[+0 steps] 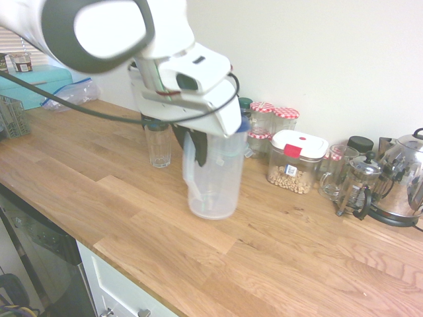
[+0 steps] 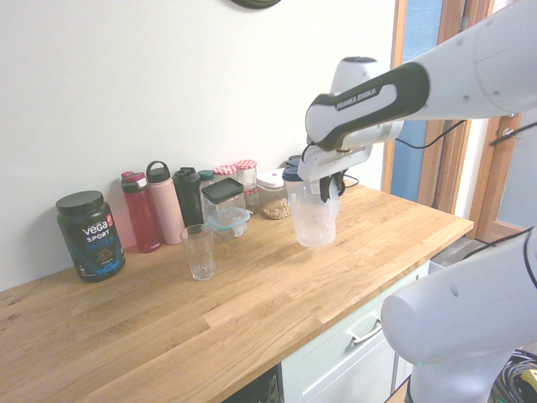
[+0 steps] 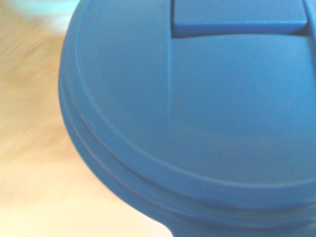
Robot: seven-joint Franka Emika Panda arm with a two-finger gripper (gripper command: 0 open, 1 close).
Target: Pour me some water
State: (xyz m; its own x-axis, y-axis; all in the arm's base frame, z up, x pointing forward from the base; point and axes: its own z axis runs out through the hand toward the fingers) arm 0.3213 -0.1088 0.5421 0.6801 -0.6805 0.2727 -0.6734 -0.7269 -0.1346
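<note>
A clear plastic water jug (image 1: 215, 178) with a blue lid hangs just above the wooden counter, slightly tilted. My gripper (image 1: 198, 142) is shut on its handle from above. The second exterior view shows the jug (image 2: 315, 217) under the gripper (image 2: 324, 186), off the worktop. The blue lid (image 3: 197, 123) fills the wrist view. An empty drinking glass (image 1: 158, 142) stands upright on the counter to the left of the jug and apart from it. In the second exterior view the glass (image 2: 199, 252) is in front of the bottles. How much water the jug holds is unclear.
Along the wall stand red-lidded jars (image 1: 274, 119), a nut container (image 1: 295, 162), a French press (image 1: 357, 188) and a kettle (image 1: 403, 178). Drink bottles (image 2: 159, 206) and a black tub (image 2: 90, 235) line the wall behind the glass. The counter's front edge (image 1: 119, 267) is close.
</note>
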